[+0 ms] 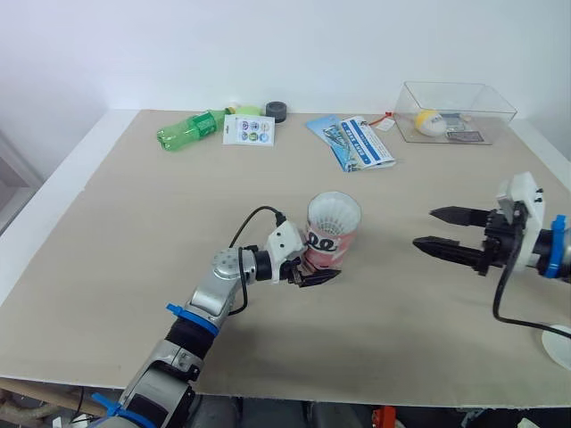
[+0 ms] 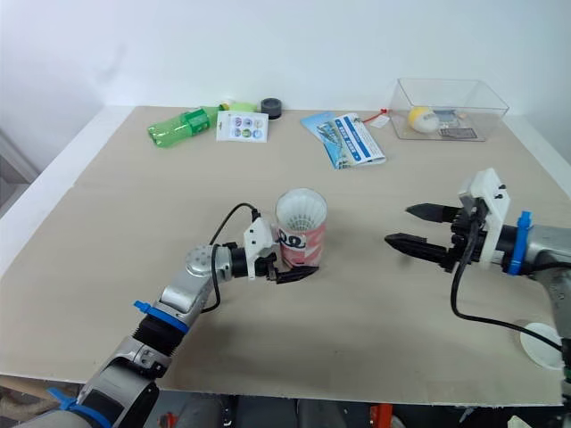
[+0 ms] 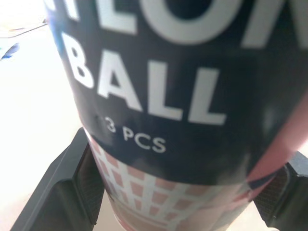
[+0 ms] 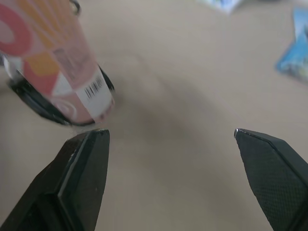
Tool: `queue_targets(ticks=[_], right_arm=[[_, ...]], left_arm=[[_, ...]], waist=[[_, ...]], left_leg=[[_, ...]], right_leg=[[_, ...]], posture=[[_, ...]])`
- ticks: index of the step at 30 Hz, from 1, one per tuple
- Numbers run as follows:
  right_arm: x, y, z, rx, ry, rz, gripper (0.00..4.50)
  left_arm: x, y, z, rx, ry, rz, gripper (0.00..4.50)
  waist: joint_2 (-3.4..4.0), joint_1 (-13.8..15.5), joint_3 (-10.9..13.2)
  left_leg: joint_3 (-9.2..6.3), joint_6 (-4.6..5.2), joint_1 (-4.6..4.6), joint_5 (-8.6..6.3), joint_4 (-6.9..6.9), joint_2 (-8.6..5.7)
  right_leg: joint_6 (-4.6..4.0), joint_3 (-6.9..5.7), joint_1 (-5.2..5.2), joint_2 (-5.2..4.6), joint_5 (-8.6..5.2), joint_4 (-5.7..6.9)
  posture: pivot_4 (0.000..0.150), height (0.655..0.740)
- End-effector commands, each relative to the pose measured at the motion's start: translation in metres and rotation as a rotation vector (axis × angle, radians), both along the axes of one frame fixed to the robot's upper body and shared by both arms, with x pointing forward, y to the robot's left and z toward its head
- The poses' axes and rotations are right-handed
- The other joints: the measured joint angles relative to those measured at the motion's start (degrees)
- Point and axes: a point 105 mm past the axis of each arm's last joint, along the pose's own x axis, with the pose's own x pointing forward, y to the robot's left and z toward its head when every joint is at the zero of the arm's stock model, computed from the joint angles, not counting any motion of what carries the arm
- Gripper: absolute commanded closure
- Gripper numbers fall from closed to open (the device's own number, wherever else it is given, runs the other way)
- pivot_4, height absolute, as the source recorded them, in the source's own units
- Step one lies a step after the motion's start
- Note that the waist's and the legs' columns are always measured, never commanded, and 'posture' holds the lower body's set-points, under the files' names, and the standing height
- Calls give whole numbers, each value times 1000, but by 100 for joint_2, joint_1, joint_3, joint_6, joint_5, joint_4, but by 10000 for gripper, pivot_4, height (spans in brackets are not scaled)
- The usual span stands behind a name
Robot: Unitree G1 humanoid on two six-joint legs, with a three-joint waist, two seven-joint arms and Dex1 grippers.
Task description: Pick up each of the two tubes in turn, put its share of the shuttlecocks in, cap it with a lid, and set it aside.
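Note:
A pink and navy tube (image 1: 328, 239) stands upright mid-table, and the white feathers of a shuttlecock (image 1: 334, 212) fill its open top. My left gripper (image 1: 314, 266) is shut on the tube near its base. In the left wrist view the fingers (image 3: 82, 178) press both sides of the tube (image 3: 183, 96). My right gripper (image 1: 425, 228) hovers open to the right of the tube, pointing at it and well apart from it. In the right wrist view the tube (image 4: 62, 72) lies beyond the open right gripper (image 4: 169, 132). A white round lid (image 2: 540, 343) lies at the front right edge.
Along the back stand a green bottle (image 1: 190, 130), a sticker card (image 1: 249, 130), a dark round ring (image 1: 276, 110), blue booklets (image 1: 354, 141) and a clear box (image 1: 455, 111) holding a yellow ball. Bare tabletop lies between the tube and my right gripper.

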Motion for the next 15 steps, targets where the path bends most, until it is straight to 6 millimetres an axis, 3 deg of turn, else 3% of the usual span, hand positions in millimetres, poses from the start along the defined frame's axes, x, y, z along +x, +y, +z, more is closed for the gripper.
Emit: queue_targets(ticks=[1,8,15], right_arm=[[-9,-33,7,-105,40,-83,464],[-39,-96,-9,-485,241,-126,464],[-53,-125,-14,-644,308,-70,464]], left_arm=[[-5,-8,13,-28,-53,-9,8574],[-20,-17,6,-42,-11,-19,8574],[-24,-25,10,-70,17,-15,8574]], waist=[[1,1,0],[9,-6,-4],[3,-29,-1]], left_leg=[[1,0,-1,0,0,0],[3,-1,2,-2,-16,1],[9,-2,7,-2,-10,3]], right_leg=[[0,0,-1,0,0,0],[-4,1,-8,1,-13,0],[-6,1,-9,0,-7,1]], posture=[[1500,7400],[1500,7400],[1500,7400]])
